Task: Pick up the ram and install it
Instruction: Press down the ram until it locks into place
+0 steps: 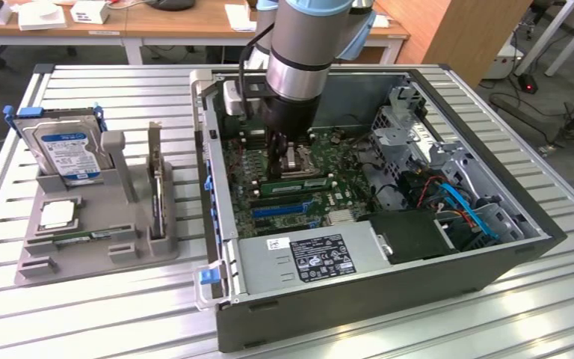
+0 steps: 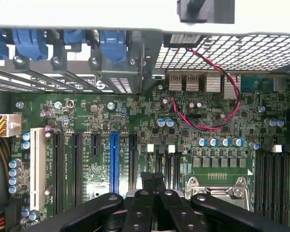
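Observation:
The ram is a long green stick that stands on edge along the memory slots of the motherboard, inside the open computer case. My gripper hangs straight down into the case, just behind the ram and over the processor socket. In the wrist view its black fingers are pressed together, so the gripper is shut with nothing visible between them. The dark memory slots run beside the socket. Whether the gripper touches the ram I cannot tell.
A grey holder on the exterior view's left carries a hard drive, a silver processor chip, an upright expansion card and a thin green strip. Inside the case are a power supply, blue cables and a drive cage.

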Tool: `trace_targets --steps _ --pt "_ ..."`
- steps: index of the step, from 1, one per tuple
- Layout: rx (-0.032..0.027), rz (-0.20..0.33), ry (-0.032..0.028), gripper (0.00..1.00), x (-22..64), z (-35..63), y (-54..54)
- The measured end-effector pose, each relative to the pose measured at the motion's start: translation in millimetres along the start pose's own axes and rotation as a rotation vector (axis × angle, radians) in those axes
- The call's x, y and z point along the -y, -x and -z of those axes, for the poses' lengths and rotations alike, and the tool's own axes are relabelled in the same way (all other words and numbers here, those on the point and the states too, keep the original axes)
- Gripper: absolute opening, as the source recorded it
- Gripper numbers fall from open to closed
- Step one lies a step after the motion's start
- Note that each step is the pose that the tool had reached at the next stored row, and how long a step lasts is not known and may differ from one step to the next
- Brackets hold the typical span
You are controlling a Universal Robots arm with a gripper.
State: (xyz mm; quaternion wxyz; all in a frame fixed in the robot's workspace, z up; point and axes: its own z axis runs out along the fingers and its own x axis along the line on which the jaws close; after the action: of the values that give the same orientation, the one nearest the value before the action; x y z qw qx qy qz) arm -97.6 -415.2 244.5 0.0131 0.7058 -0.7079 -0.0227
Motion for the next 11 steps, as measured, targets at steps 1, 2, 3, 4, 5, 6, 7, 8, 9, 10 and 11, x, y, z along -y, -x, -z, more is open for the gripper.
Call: trace_targets --steps 1,2,3,4,5,6,7,8,9,10,11 --pt "0.0000 0.000 0.0001 0.09 0.0 0.0 0.0" --pt "0.0000 0.000 0.0000 0.09 0.0 0.0 0.0" --pt "0.0001 0.000 0.0000 0.09 0.0 0.0 0.0" --pt "0.0000 0.000 0.0001 0.09 -0.1 -0.3 -0.1" --pt "0.0001 0.000 0.0000 0.09 -0.1 -0.9 -0.1" --pt "0.0000 0.000 0.0000 0.09 0.0 -1.7 -0.1" --pt "0.0000 0.000 0.0001 0.09 0.0 -2.8 -0.1" --pt "0.0001 0.000 0.0000 0.09 0.1 -3.8 -0.1" --pt "0.0002 0.000 0.0000 0.09 0.1 -4.8 -0.1" --pt "0.0001 0.000 0.0000 0.09 0.2 -5.7 -0.1" --pt "0.0002 0.000 0.0000 0.09 0.2 -6.5 -0.1"
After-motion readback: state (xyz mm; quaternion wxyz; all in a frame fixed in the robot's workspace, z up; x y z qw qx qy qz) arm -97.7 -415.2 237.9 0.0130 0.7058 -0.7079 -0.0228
